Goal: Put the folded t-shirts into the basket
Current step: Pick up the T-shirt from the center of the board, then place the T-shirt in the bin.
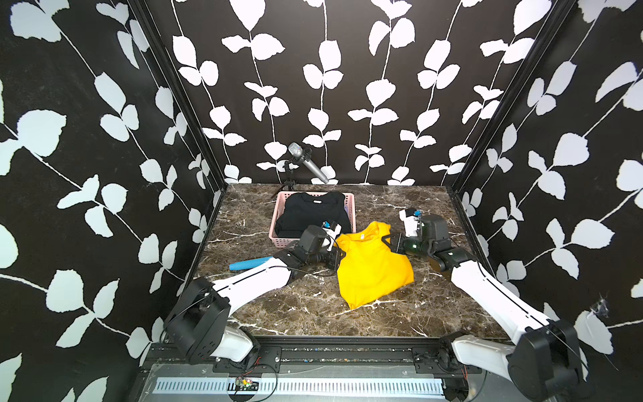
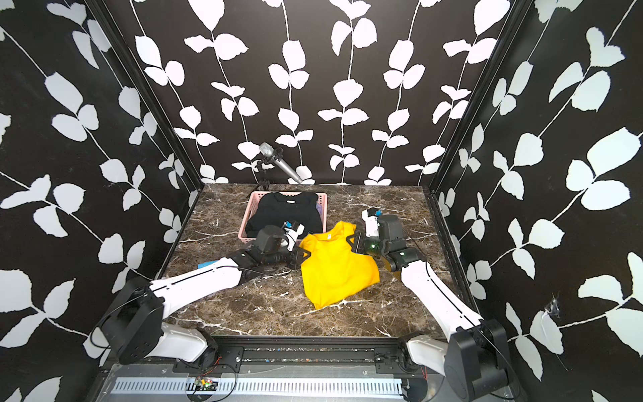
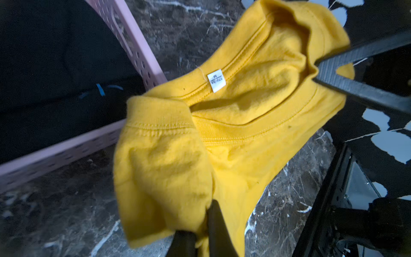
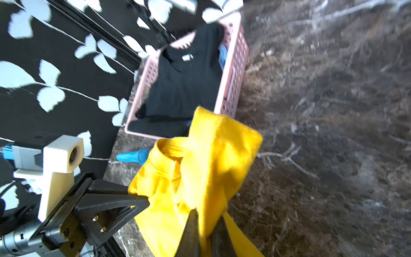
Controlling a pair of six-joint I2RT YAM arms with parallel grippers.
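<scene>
The mustard-yellow t-shirt [image 1: 374, 268] is held up over the counter [image 1: 306, 313] just beside the near right corner of the pink basket [image 1: 350, 209]. Its collar end points toward the basket and is bunched up, while its hem end hangs down. The left fingers [image 3: 219, 227] are pressed together on the shoulder fold at one side of the collar, and the right fingers [image 4: 191, 233] pinch the other shoulder. The black t-shirt [image 1: 313, 214] already tops the basket, with a sliver of blue cloth [image 4: 222, 55] showing beneath it. The yellow tee looks light, soft and limp, so it will likely sag between the two pinches, and its folds may slide open if it trails. Both shoulder corners, gripped through all layers, seem the right hold. A level, taut carry should keep it folded.
</scene>
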